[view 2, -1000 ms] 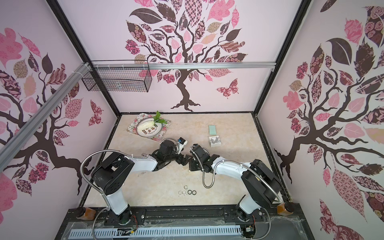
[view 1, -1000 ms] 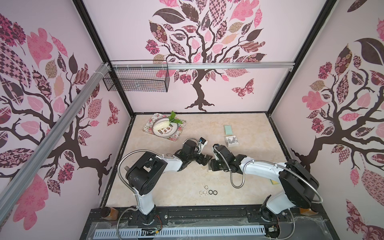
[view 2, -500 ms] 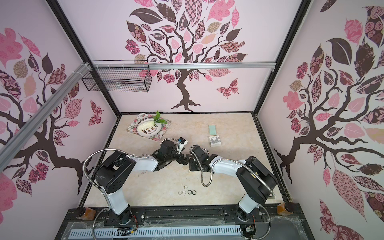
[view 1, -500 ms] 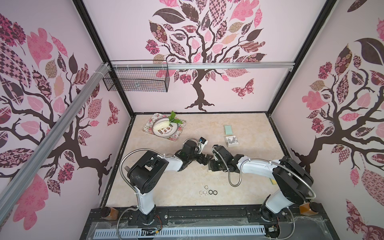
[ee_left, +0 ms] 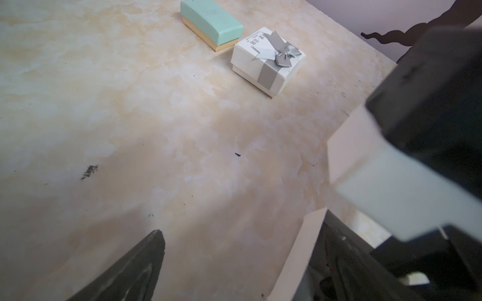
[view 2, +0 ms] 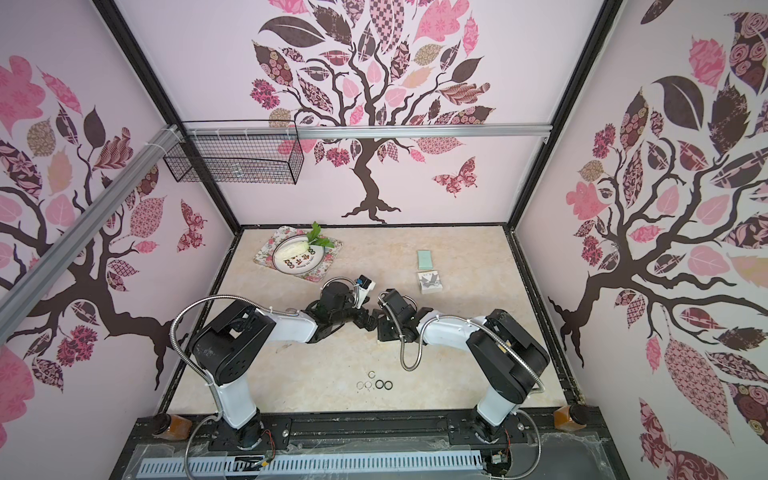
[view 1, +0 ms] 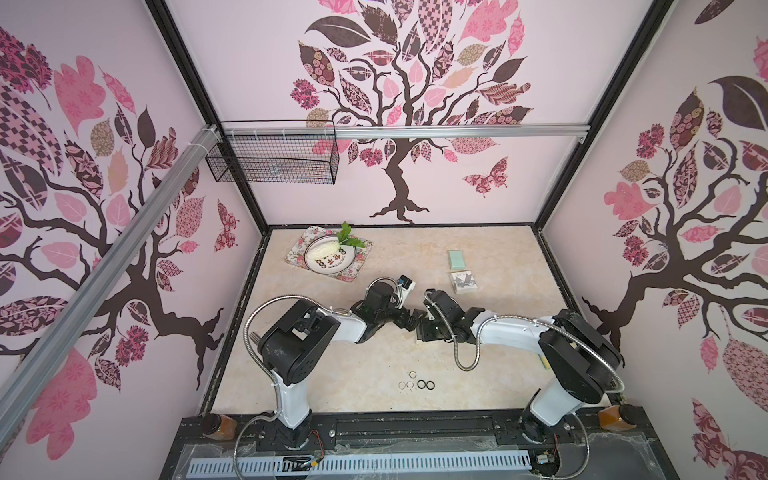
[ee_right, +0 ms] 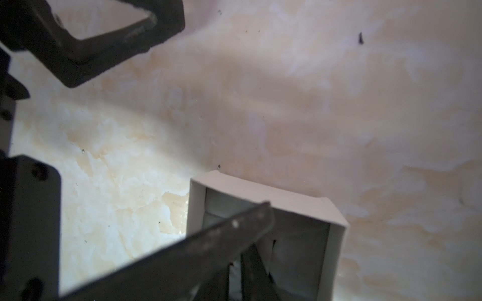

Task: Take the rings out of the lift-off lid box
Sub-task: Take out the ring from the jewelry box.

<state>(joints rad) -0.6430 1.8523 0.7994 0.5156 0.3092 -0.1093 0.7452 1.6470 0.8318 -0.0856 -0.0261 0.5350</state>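
see the left gripper (view 1: 409,321) and right gripper (ee_right: 257,232) tip to tip at mid worktop (view 1: 332,361). find the left one spread wide astride the wall of a white open box (ee_right: 268,191). find the right one dipped into that box, fingers (ee_right: 182,250) almost pressed together; cannot tell whether pinching anything. count five rings (view 1: 417,385) out on the worktop near the front edge, three silvery and two black, well apart from the box. note a mint box (view 1: 456,259) and a bow box (view 1: 464,281) farther back, closed.
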